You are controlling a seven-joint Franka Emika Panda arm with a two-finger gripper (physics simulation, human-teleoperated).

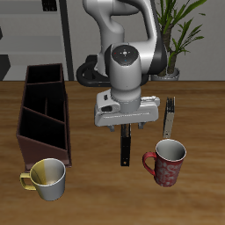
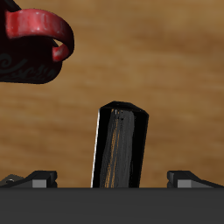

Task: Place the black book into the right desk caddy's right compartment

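The black book (image 1: 127,151) rests on its edge on the table, a narrow dark slab running toward the front edge, between the right desk caddy (image 1: 44,119) and a red mug. My gripper (image 1: 127,126) is open and sits over the book's back end. In the wrist view the book (image 2: 120,144) runs out from between the two fingertips (image 2: 39,178), which stand wide apart on either side and do not touch it. The caddy is a dark reddish-brown box with black partitions, one of them slanted, and nothing shows inside it.
A red mug (image 1: 165,163) stands close beside the book's front end and shows in the wrist view (image 2: 31,44). A yellow-white mug (image 1: 48,178) stands in front of the caddy. A thin grey-brown book (image 1: 169,117) lies farther back, beyond the red mug.
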